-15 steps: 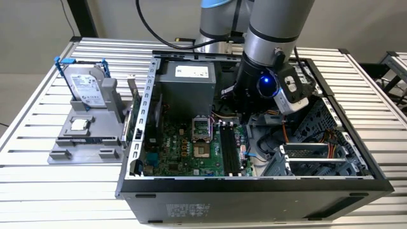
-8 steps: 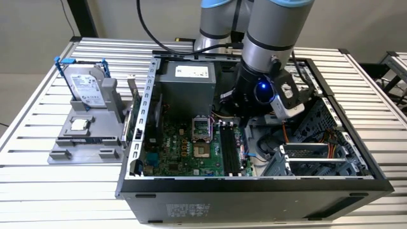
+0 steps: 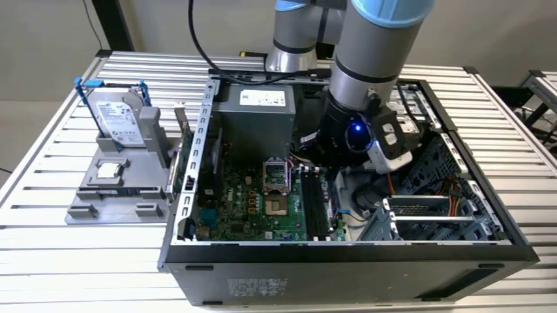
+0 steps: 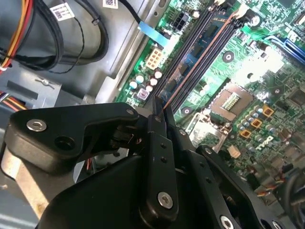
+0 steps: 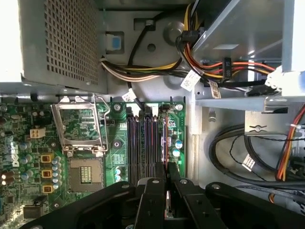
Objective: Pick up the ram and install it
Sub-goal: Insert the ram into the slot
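My gripper (image 5: 166, 168) is low inside the open computer case (image 3: 348, 251), over the motherboard (image 3: 252, 208). Its black fingers (image 4: 153, 117) are shut on the ram (image 5: 165, 143), which I see edge-on as a thin strip. In the second wrist view the ram (image 4: 198, 57) runs along the row of dark memory slots (image 4: 190, 43). It lies in line with the slot nearest the grey case wall among the memory slots (image 5: 143, 143). Whether it sits in that slot or just above it I cannot tell. In the exterior view the arm's wrist (image 3: 357, 130) hides the fingers and the ram.
An empty processor socket (image 5: 83, 129) with its frame raised lies beside the slots. The grey power supply (image 3: 252, 117), cable bundles (image 5: 224, 67) and drive cage (image 3: 435, 215) crowd the gripper. Outside the case, a grey stand (image 3: 113, 195) holds a hard drive (image 3: 117, 117) and a processor chip (image 3: 107, 171).
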`<state>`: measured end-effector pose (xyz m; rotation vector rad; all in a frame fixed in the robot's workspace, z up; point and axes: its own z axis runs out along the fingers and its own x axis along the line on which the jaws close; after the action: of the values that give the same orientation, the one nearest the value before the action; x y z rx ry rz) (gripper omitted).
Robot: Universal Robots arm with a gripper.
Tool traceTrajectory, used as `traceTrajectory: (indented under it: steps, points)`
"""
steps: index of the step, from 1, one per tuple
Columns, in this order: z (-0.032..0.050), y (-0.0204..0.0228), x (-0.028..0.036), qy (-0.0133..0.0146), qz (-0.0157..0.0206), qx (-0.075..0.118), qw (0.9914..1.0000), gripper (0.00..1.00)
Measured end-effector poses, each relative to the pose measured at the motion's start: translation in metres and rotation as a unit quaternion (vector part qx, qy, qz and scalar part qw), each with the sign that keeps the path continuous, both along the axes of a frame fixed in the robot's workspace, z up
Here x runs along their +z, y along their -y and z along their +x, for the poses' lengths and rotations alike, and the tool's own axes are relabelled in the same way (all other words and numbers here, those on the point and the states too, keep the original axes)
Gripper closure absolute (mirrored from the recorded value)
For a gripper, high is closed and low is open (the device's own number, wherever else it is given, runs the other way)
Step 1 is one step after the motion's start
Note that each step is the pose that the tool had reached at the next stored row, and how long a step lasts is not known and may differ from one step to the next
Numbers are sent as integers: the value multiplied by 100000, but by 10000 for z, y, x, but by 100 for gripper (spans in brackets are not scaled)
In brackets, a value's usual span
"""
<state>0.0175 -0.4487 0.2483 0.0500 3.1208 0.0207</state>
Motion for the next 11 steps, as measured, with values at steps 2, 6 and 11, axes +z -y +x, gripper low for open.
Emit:
traceTrajectory:
  steps: [2,6,11]
  points:
    - [0,15,-37,5,11,-3,100000,100]
    - [0,28,-108,1,9,50,100000,100]
    - [-1,31,-134,-3,-8,1103,99994,100]
